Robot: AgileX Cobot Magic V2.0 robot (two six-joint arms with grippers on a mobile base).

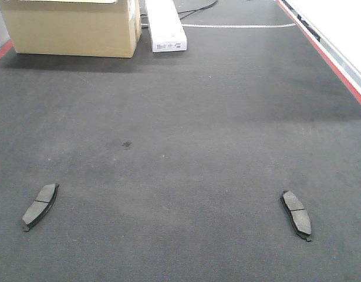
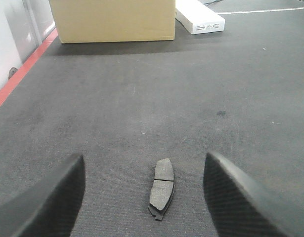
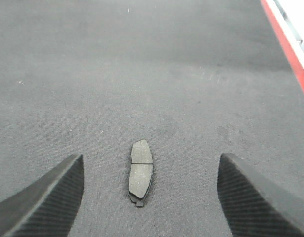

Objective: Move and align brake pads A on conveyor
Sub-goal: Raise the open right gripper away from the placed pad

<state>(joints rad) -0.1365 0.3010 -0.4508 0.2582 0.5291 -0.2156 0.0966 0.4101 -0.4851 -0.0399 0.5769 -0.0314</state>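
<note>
Two grey-brown brake pads lie flat on the dark conveyor belt. One pad is at the near left, the other pad at the near right. In the left wrist view the left pad lies lengthwise on the belt between the spread fingers of my left gripper, which is open and hangs above it. The right wrist view shows the right pad the same way, between the wide-apart fingers of my open right gripper. Neither gripper touches a pad. The grippers are out of the front view.
A cardboard box stands at the belt's far left, with a long white box beside it. Red edge stripes run along the right side and the far left. A cable lies behind the boxes.
</note>
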